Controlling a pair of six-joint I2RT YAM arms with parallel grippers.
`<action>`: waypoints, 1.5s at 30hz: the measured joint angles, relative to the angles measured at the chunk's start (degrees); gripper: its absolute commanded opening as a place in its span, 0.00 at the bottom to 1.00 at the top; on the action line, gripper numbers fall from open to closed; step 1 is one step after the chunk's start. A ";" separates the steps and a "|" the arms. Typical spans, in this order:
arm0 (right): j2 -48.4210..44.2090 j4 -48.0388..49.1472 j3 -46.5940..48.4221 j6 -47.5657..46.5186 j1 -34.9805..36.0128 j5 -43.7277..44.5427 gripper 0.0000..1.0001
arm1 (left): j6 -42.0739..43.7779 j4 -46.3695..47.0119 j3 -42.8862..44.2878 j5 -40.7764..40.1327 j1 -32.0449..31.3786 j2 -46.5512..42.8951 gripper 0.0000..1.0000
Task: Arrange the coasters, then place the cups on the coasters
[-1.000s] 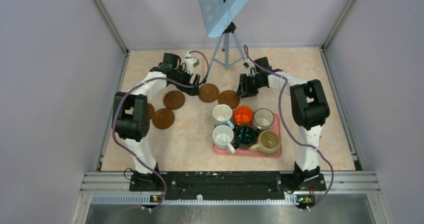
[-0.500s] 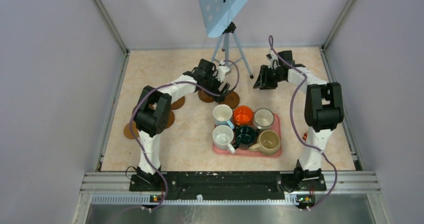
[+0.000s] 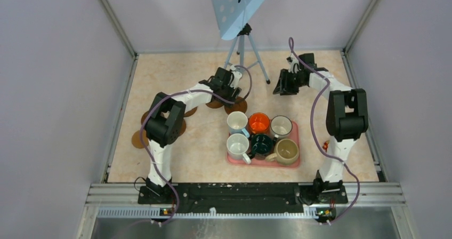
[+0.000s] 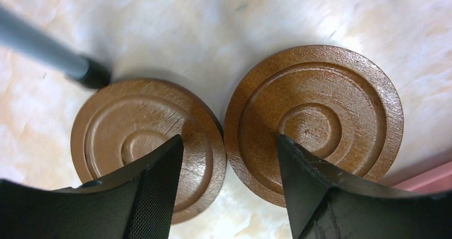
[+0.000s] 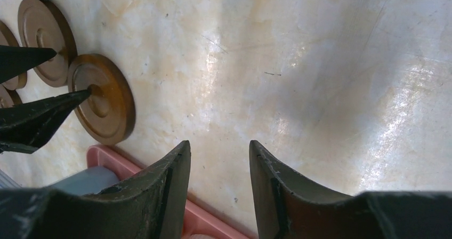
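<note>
Two brown ringed coasters lie side by side in the left wrist view, one on the left [image 4: 133,137] and one on the right [image 4: 320,111]. My left gripper [image 4: 229,138] is open and slides them left, one fingertip on each disc, holding nothing. From above, this pair [image 3: 236,106] sits just behind the pink tray [image 3: 263,163], with my left gripper [image 3: 228,96] on it. Several cups stand on the tray: two white [image 3: 237,122], orange [image 3: 259,122], dark-rimmed white [image 3: 281,126], dark green [image 3: 261,144], beige [image 3: 287,151]. My right gripper [image 5: 219,143] is open over bare table.
More coasters [image 3: 139,138] lie scattered at the left, partly hidden under my left arm. A tripod [image 3: 242,52] holding a blue perforated board stands at the back centre; one foot [image 4: 93,73] rests close to the left coaster. Walls enclose the table on three sides.
My left arm moved a little right onto the pair behind the tray, and its jaws narrowed. My right arm pulled back and right, away from that pair.
</note>
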 measured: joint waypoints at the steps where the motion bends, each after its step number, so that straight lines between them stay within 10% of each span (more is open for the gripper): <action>1: 0.00 -0.02 0.00 0.00 0.00 0.02 0.44 | -0.24 0.04 -1.11 -0.70 0.33 -0.79 0.69; 24: -0.94 -0.33 -2.60 -1.51 0.00 0.15 0.43 | -2.91 -5.09 -3.58 -1.73 26.67 -3.76 0.69; 45: -0.94 -1.40 -2.60 -3.37 0.00 1.49 0.43 | 4.59 -11.34 13.84 8.00 33.81 7.58 0.99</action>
